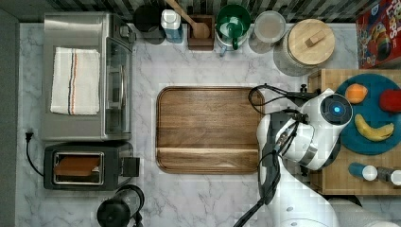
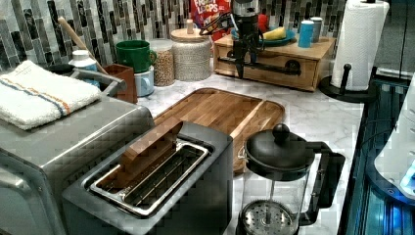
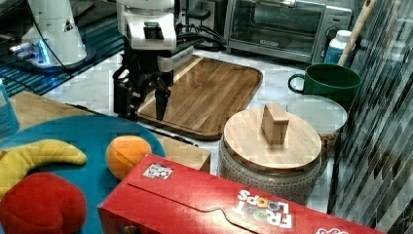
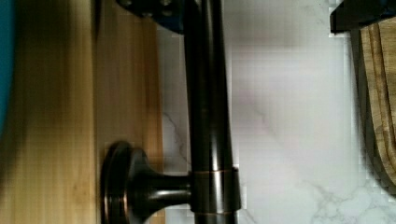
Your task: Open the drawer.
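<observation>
Drawer (image 2: 274, 66) shut — gripper (image 2: 240, 73) at handle (image 4: 208, 116), bare marble (image 4: 289, 116) beyond.

You've got a marble-look counter (image 1: 208, 198), white with grey veining and a smooth sheen. The drawer (image 2: 266, 61) is pale raw-looking wood, matt, fine straight grain; its bar handle (image 4: 208, 107) is dark metal, glossy, with coppery glints at the post collar. The tray (image 1: 205, 127) is darker wood, satin, with a strong grain. The toaster oven (image 1: 82, 75) is brushed metal, with a woven cloth towel (image 1: 74, 80) on it. The gripper (image 3: 153, 100) shows matt black plastic, the arm glossy white.
</observation>
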You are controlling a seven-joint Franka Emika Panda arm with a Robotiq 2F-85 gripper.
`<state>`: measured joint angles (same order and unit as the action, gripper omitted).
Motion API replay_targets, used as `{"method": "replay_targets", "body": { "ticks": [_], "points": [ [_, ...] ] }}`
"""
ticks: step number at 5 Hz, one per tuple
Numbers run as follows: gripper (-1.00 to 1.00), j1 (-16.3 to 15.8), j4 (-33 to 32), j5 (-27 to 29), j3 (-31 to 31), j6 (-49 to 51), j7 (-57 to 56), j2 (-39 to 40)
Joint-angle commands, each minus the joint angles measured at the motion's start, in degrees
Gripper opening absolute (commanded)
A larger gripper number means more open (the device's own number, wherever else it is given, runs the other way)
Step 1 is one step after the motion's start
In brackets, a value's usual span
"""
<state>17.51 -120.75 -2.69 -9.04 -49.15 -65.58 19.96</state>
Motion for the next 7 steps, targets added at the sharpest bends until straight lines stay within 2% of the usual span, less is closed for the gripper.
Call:
{"method": "replay_targets", "body": {
  "ticks": [1,3,4,5,6,7],
  "points": [
    [1.0,-10.69,-3.49,2.78,11.38,2.53,5.43,-3.53],
    [1.0,-12.49,-4.33,4.8,13.91,3.15,8.89,-4.52],
    [1.0,-11.41,-4.76,6.36,15.2,4.36,8.96,-5.47],
    [1.0,-11.9,-4.13,6.0,15.95,8.25,14.16,-6.36],
    [1.0,-12.61,-4.77,9.07,15.5,8.29,14.22,-7.56],
    [1.0,-10.65,-4.78,8.5,17.49,8.26,14.63,-7.51]
  ]
}}
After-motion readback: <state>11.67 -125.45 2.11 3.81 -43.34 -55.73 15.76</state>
